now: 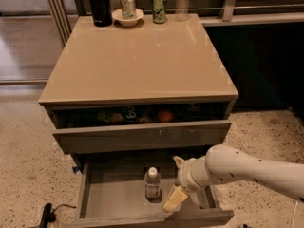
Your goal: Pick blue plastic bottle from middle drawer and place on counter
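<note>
The blue plastic bottle [152, 183] stands upright on the grey floor of the open middle drawer [111, 199], near its centre. It is clear with a white cap and a pale label. My gripper [172, 183] is inside the drawer just right of the bottle, pointing left at it. It is open, with one finger behind and one cream-padded finger in front, and holds nothing. The glossy tan counter [137, 56] tops the cabinet above.
The upper drawer [142, 136] is partly open with oranges and cans inside. At the counter's back edge stand a black flask [98, 4], a bowl with a can [127, 13], a second can [159, 7] and a ribbed clear bottle [182, 3]. A black cable [47, 213] lies on the floor at left.
</note>
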